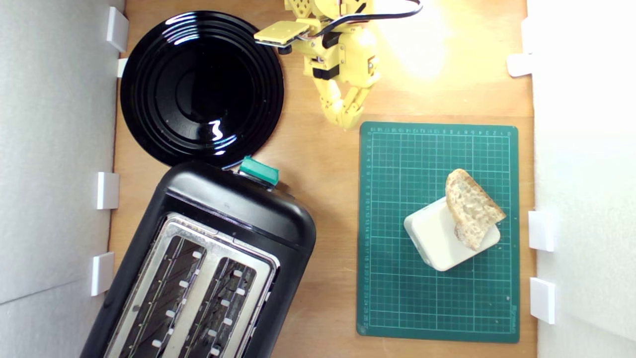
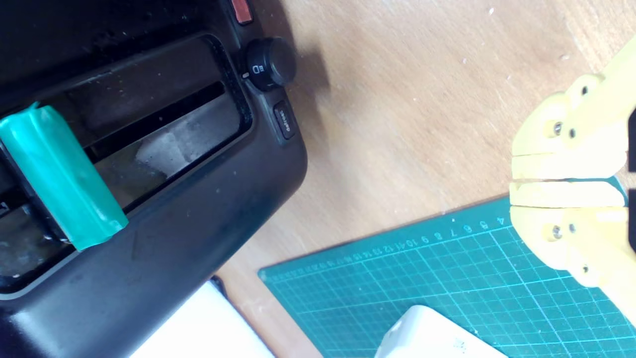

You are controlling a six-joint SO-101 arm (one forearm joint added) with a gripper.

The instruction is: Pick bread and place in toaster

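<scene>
The bread, a pale holey slice with tan crust, leans on a cream-white block on the green cutting mat at the exterior view's right. The black toaster with a silver slotted top and green lever knob fills the lower left; its side and knob show in the wrist view. My yellow gripper hangs near the mat's top-left corner, far from the bread, shut with nothing in it. In the wrist view its fingertips meet over the mat's edge. The bread is out of the wrist view.
A round glossy black plate lies at the upper left of the exterior view, touching the toaster's end. White blocks line the wooden table's side edges. The cream block's corner shows in the wrist view.
</scene>
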